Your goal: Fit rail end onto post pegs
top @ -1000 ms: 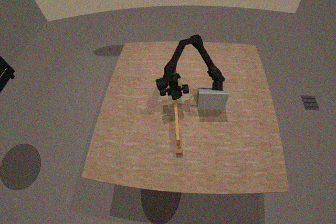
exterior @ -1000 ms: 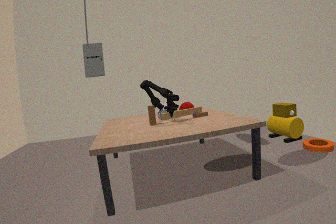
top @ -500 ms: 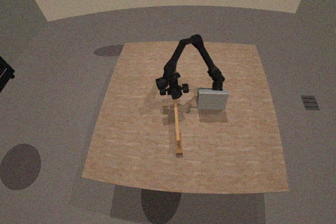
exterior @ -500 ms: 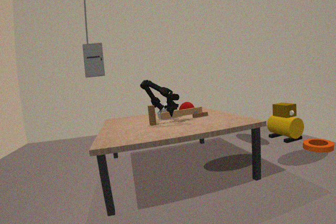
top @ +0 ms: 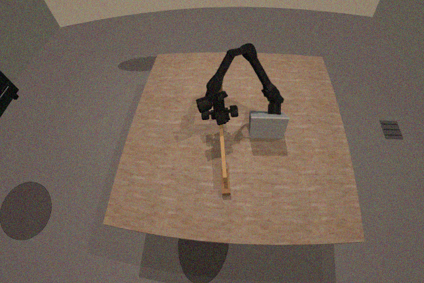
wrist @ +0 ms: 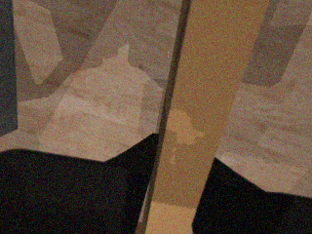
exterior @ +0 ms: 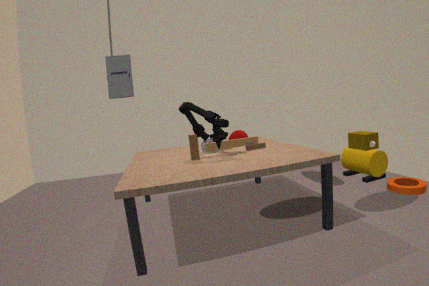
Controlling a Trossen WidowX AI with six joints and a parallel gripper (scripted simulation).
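Observation:
The long wooden rail (top: 223, 153) (exterior: 235, 143) (wrist: 210, 58) is held by my gripper (top: 221, 123) (exterior: 218, 145) (wrist: 170, 141), which is shut on it nearer the post end. In the exterior view the rail's near end hangs above the table, with a gap to the upright wooden post (exterior: 194, 147). The rail looks close to level; its exact tilt is hard to tell. Its far end is at the low footboard block (top: 226, 192) (exterior: 256, 147); whether it sits fully in the bracket is too small to tell. The pegs and the holes cannot be made out. The arm mostly hides the post in the top view.
The grey block (top: 268, 126) under the arm's base stands beside the rail on the wooden table (top: 164, 187) (exterior: 166, 172). A red ball (exterior: 238, 134) shows behind the rail. A yellow machine (exterior: 363, 161) and an orange ring (exterior: 406, 191) are away from the table.

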